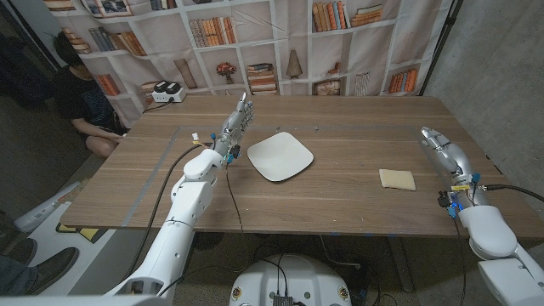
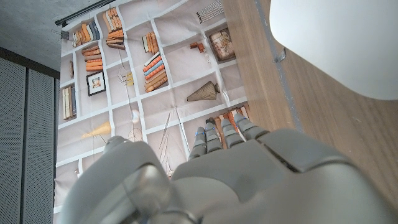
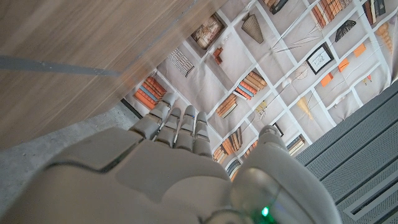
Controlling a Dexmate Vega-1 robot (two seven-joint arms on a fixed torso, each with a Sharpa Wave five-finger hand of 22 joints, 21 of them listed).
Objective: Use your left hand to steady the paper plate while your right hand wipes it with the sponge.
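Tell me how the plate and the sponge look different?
The paper plate is white, while the sponge is pale yellow. The plate looks much bigger than the sponge. The plate lies near the left hand; the sponge lies nearer the right hand. Both rest on the wooden table, and neither hand touches them.

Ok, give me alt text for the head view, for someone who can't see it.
A white paper plate lies mid-table, the robot's left hand raised beside it, apart. A yellow sponge lies toward the right hand, which holds nothing. A person sits at the wooden table's far left.
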